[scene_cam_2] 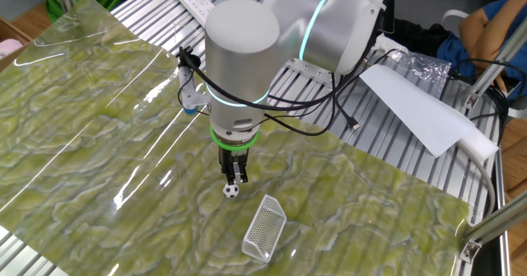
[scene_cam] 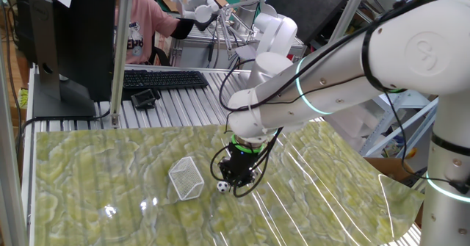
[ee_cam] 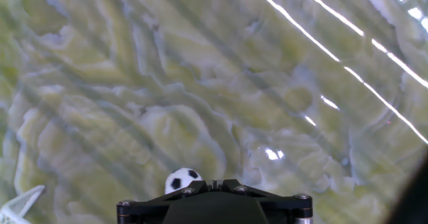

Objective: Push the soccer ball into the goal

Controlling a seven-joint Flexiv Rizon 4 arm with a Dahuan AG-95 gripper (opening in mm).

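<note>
White with black patches, the soccer ball [ee_cam: 182, 181] is sitting just beside the fingertips of the gripper [scene_cam_2: 236, 177], whose jaws are pressed together, holding nothing, and pointing straight down at the mat [scene_cam_2: 99, 128]. Being round and hard-looking on a glossy, marbled green sheet, it is likely to squirt sideways off the narrow tips if the push is running off-centre, rolling past the opening. Farther off, the goal [scene_cam_2: 265, 226] is standing near, light white mesh on a boxy wedge frame, liable to slide if bumped.

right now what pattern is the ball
White with black patches; the hand view shows the ball best.
</note>
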